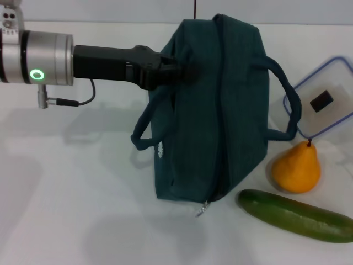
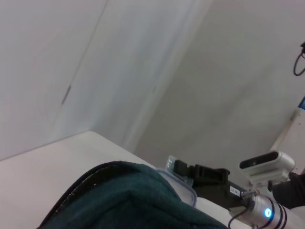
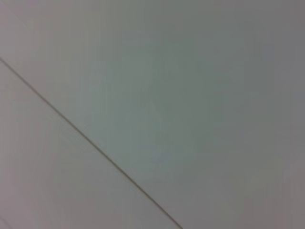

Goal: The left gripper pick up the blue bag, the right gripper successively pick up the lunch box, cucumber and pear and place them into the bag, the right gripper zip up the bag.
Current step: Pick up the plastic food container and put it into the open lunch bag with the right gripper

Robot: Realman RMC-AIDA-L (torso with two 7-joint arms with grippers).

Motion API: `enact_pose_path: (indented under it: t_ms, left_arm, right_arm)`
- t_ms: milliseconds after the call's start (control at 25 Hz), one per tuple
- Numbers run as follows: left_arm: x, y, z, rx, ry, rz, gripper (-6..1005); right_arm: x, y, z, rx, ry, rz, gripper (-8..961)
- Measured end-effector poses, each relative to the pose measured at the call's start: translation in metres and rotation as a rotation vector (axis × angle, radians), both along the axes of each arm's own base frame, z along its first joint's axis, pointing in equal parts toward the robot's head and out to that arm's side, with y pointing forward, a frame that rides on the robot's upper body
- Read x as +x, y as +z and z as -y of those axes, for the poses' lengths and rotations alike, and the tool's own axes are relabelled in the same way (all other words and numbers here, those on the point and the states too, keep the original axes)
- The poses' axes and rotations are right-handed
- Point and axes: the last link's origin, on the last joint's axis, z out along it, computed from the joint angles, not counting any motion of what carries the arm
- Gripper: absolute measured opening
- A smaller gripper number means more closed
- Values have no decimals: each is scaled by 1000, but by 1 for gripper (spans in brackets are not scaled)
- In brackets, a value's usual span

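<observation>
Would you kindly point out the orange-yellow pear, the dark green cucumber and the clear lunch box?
orange-yellow pear (image 1: 297, 171), head view, its rounded body.
dark green cucumber (image 1: 298, 216), head view, mid-length.
clear plastic lunch box (image 1: 331, 88), head view, transparent lid.

Premises read as a robotics lab or test room. A plain white counter (image 1: 83, 221) stands against bare pale wall panels (image 2: 143, 71). A camera unit (image 2: 267, 163) on a stand and a loose hanging cable (image 2: 299, 62) occupy the far side.
</observation>
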Motion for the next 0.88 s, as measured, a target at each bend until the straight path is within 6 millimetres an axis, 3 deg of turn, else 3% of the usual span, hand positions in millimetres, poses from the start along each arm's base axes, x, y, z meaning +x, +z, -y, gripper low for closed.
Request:
enact_pose_path:
  t_ms: [400,640,880]
  left_arm:
    - [9,-12,0,-29,-9,-6,76]
    - [10,-21,-5,-17,9,-32,76]
    - [10,-32,-11,-1,36,-49,76]
  right_arm:
    - [-31,26,-2,103,206,-76,97]
    - [-79,41,-19,101,438,-169,97]
    - [-116,32,-34,14,568,-188,97]
